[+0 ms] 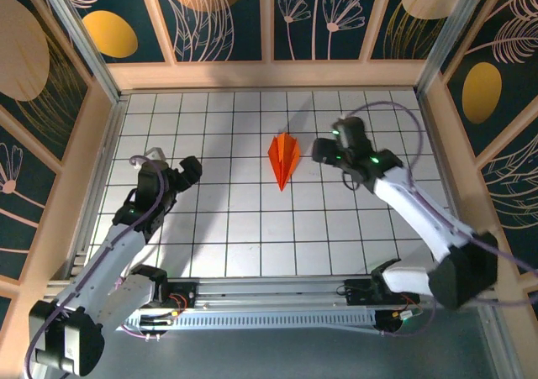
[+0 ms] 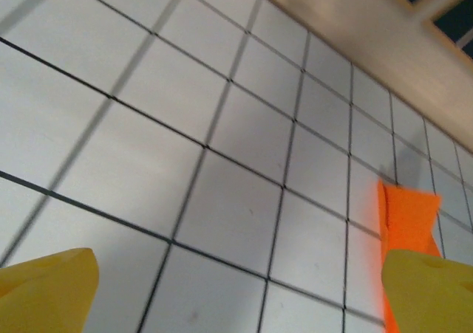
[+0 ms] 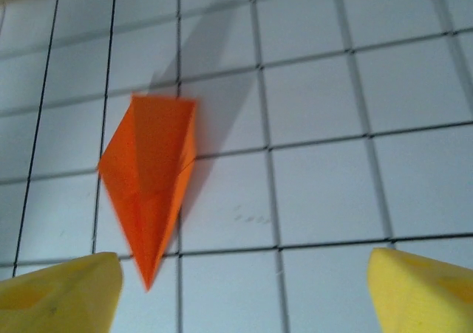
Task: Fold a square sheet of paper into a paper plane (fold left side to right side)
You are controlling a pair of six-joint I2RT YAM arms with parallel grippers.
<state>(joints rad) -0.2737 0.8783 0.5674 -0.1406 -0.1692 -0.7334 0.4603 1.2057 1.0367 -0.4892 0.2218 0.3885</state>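
One paper plane (image 1: 283,160), a slim pointed dart of bright orange paper. Lies flat on the white tiled tabletop (image 1: 227,219) with black grid lines, just right of centre in the upper half of the overhead view. Sharp tip toward the bottom of the frame, broader end toward the top, a crease down the middle.

Two claws, neither touching the dart. Left gripper (image 1: 190,170) at middle left of the overhead view, well apart from the paper plane. Seen spread wide from its own wrist (image 2: 236,296), with two yellow fingertip pads (image 2: 44,292) in the bottom corners and the paper plane (image 2: 406,215) at the right edge, partly behind the right-hand pad.

Right gripper (image 1: 322,150) near the dart, on its right side in the overhead view. Likewise spread wide from its wrist (image 3: 240,292), with two yellow pads (image 3: 421,289) in the bottom corners. There the paper plane (image 3: 148,193) sits left of centre as a narrow kite shape, tip pointing down beside the left-hand pad.
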